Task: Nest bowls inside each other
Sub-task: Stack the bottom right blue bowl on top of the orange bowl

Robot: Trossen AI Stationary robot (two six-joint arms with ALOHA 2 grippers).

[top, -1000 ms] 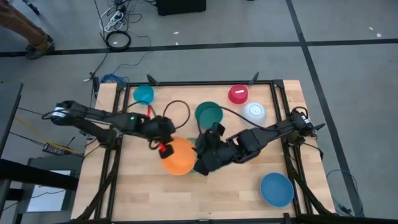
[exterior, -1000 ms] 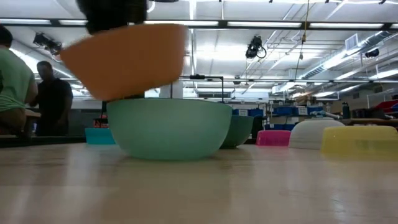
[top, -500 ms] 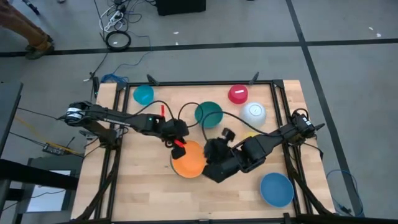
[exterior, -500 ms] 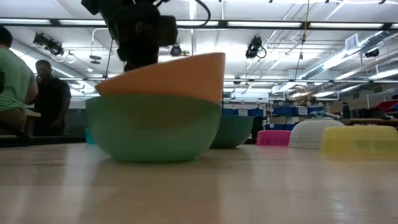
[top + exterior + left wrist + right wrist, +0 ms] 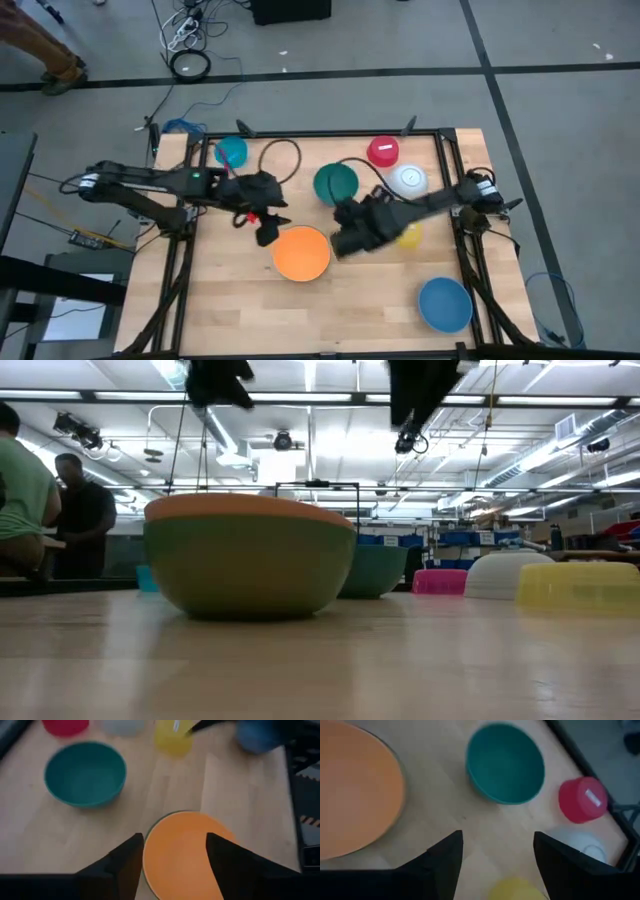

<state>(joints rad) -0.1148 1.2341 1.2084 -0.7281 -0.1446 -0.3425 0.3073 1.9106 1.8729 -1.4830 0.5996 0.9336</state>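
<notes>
The orange bowl [image 5: 302, 253] sits level inside the green bowl [image 5: 250, 575], whose base rests on the table's middle. My left gripper [image 5: 267, 234] hangs open above and to the left of this pair, touching nothing; in the left wrist view the orange bowl [image 5: 187, 851] lies beyond the open fingers. My right gripper [image 5: 340, 243] hangs open just right of the pair, also touching nothing. On the table stand the teal bowl [image 5: 335, 184], red bowl [image 5: 383, 151], white bowl [image 5: 408, 180], blue bowl [image 5: 445, 304] and small light blue bowl [image 5: 231, 152]. My right arm partly hides the yellow bowl [image 5: 409, 237].
A black frame [image 5: 300, 133] runs round the table's edges. Cables loop over the far half of the table [image 5: 285, 160]. Bare wood lies along the near edge [image 5: 250, 320]. In the low view, people [image 5: 60, 510] stand in the room behind the table.
My left gripper has set the tilted orange bowl down into the green bowl, let go, then risen. The orange bowl now sits level in the green one. My right gripper has come away from the green bowl toward the far side.
</notes>
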